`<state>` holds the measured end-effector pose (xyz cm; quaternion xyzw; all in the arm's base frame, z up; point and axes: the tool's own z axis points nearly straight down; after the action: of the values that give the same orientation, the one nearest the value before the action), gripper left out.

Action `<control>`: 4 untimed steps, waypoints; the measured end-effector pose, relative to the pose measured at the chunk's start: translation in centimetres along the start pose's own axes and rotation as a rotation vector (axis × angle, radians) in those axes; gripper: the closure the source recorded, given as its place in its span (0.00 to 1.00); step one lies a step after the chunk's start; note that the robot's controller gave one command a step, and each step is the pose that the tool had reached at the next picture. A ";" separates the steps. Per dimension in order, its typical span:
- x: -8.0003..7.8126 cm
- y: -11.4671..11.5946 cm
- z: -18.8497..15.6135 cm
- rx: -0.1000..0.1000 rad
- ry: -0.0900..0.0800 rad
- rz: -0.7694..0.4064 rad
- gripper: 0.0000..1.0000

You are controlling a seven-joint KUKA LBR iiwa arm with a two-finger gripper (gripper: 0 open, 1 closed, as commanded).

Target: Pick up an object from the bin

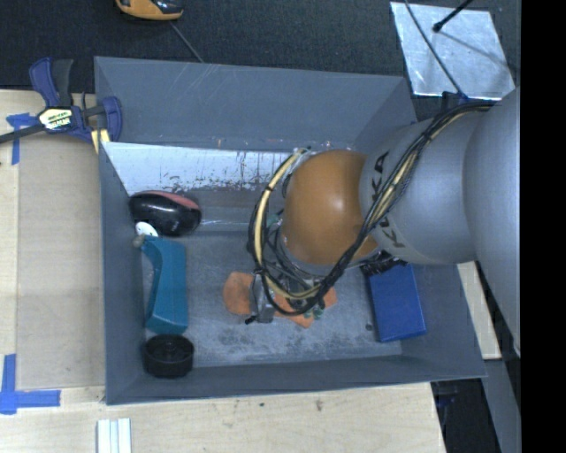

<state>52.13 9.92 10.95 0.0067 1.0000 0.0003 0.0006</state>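
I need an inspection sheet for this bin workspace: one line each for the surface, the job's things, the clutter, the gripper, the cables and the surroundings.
surface: grey metal bin; floor speckled with dark marks, dark scratches on the back wall.
job's things: orange thing in the middle of the floor, partly under the gripper.
clutter: black and red rounded thing at back left; teal blue long thing along the left wall; black round cap at front left; blue flat block at right.
grippers: gripper low over the orange thing; a hold is not confirmed.
cables: yellow and black cables loop round the orange wrist cover.
surroundings: yellow and black thing outside the bin, at the top edge.
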 end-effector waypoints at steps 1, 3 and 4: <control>0.0 0.0 0.0 0.000 0.000 0.000 1.00; 0.2 -2.3 -5.6 0.001 0.002 -0.145 1.00; 0.0 -2.5 -8.3 0.000 -0.001 -0.126 0.00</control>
<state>52.08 7.40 19.29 -0.0562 0.9984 0.0002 0.0008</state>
